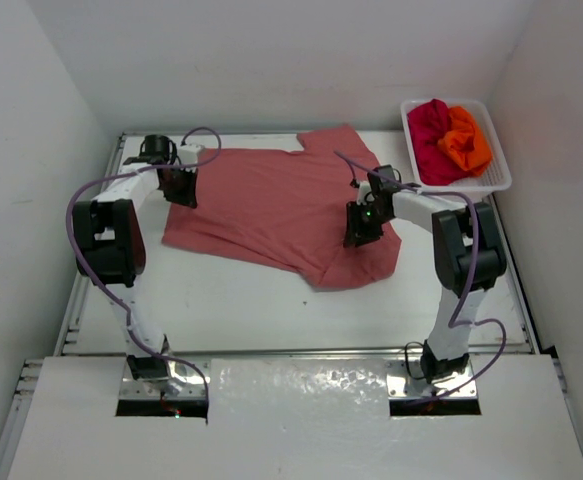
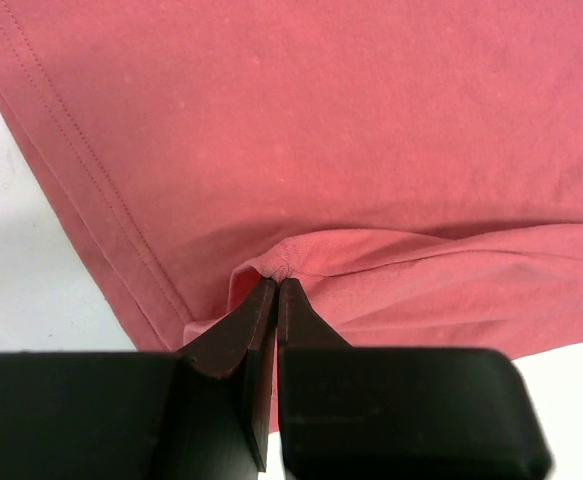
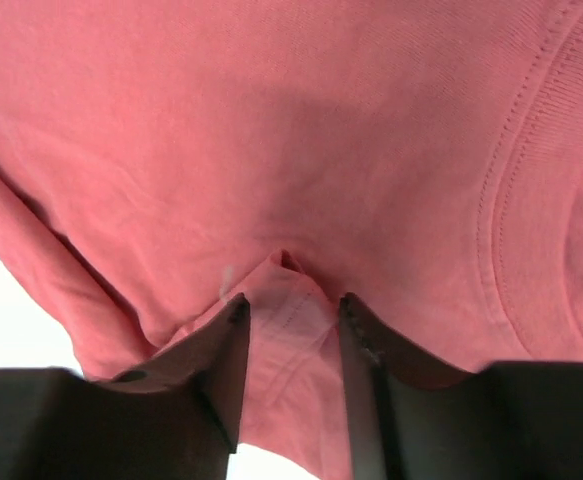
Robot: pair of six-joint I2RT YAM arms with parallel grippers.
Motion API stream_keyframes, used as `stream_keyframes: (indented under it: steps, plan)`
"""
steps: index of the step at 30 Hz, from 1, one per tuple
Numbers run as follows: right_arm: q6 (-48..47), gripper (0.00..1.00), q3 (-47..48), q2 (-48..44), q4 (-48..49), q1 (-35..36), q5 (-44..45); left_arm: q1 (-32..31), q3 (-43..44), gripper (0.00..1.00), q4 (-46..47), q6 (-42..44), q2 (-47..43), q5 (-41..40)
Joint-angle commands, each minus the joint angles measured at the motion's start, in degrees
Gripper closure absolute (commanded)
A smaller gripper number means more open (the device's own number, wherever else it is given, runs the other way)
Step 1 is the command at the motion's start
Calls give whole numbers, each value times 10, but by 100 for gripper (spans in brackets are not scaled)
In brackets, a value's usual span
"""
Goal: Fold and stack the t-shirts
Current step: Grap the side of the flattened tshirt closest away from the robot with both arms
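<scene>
White table (image 1: pixel 221 300) under a pink shirt (image 1: pixel 271 200): left gripper (image 2: pixel 276 285) pinches a fold tight; right gripper (image 3: pixel 291 305) straddles a ridge, hold unclear. Squeeze yours before lifting.

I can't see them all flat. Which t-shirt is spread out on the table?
The salmon-pink t-shirt; the orange t-shirt and crimson t-shirt are bunched in the basket.

On my left wrist feed, a dusty salmon-pink cloth t-shirt (image 2: pixel 351 120) fills nearly the whole frame. The left gripper (image 2: pixel 277 285) has its black fingers pressed together on a small pinch of the cloth near the shirt's near edge (a puckered ridge runs off to the right). The double-stitched hem (image 2: pixel 81 190) slants down the left side, with white table (image 2: pixel 21 270) beyond it.
</scene>
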Motion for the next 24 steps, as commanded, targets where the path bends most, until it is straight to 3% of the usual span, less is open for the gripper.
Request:
stream_keyframes:
  steps: [1,7,8,10,16,24]
  plan:
    - [1,66,12,8,13,1,-16,-3,-1,100,13,4,-16,6]
    - [-6,80,-6,-6,0,1,-15,-3,0,100,12,8,-18,3]
    - [-10,90,-9,-9,-1,1,-10,-2,0,100,12,7,-18,2]
    - [-12,100,-8,-15,-1,1,0,-1,0,100,10,9,-21,1]
    - [23,100,-30,-114,-79,-20,29,22,-19,100,-34,82,-99,13]
    - [158,100,-299,-409,-193,-32,8,71,-146,100,-222,214,-261,18]
